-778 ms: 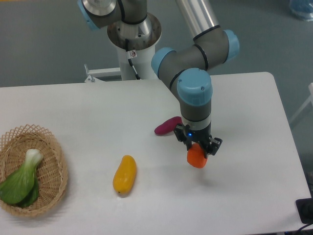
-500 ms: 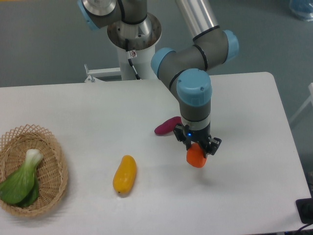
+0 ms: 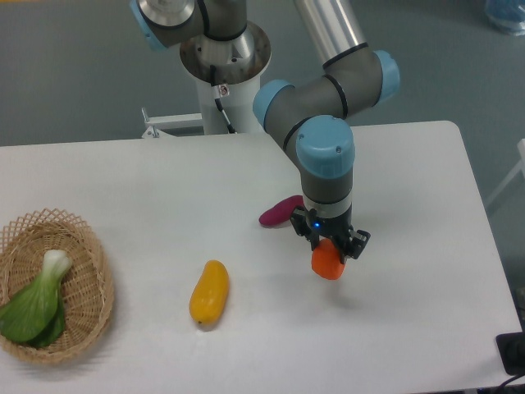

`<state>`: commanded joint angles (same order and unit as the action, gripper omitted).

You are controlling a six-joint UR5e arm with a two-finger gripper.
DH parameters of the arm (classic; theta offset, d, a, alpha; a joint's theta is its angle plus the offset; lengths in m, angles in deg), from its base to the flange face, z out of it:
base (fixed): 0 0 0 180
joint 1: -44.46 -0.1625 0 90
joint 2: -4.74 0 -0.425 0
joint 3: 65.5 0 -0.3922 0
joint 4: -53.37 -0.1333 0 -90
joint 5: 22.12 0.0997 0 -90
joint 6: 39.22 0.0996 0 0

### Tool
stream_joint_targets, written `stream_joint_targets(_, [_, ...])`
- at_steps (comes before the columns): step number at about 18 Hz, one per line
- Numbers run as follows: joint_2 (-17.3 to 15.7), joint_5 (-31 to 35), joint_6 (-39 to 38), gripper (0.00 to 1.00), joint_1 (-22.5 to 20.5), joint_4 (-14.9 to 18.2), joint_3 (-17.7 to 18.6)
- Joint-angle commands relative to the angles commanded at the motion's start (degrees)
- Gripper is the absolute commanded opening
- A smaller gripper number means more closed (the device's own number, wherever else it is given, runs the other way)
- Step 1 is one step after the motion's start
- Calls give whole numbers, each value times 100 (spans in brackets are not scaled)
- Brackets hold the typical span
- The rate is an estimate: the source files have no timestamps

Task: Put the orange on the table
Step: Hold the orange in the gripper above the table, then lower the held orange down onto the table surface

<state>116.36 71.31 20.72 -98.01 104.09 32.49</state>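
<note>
The orange [image 3: 328,263] is a small reddish-orange fruit held between the black fingers of my gripper [image 3: 330,253]. The gripper is shut on it and holds it a little above the white table [image 3: 148,180], right of centre; a faint shadow lies on the tabletop below and to the right of it. The gripper points straight down from the grey and blue arm. The top of the orange is hidden by the fingers.
A purple sweet potato [image 3: 280,211] lies just behind and left of the gripper. A yellow mango-like fruit [image 3: 209,292] lies left of it. A wicker basket [image 3: 78,246] with a bok choy [image 3: 37,300] sits at the left edge.
The gripper with the orange has shifted very slightly left. Nothing else has moved.
</note>
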Motion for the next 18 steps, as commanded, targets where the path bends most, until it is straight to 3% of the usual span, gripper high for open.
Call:
stream_joint_targets(8, [26, 228, -9, 28, 9, -70, 202])
stream_joint_targets(13, [237, 615, -62, 28, 246, -105, 237])
stream_joint_targets(16, [325, 747, -53, 31, 342, -105, 237])
stream_joint_targets(18, [351, 782, -53, 41, 360, -105, 246])
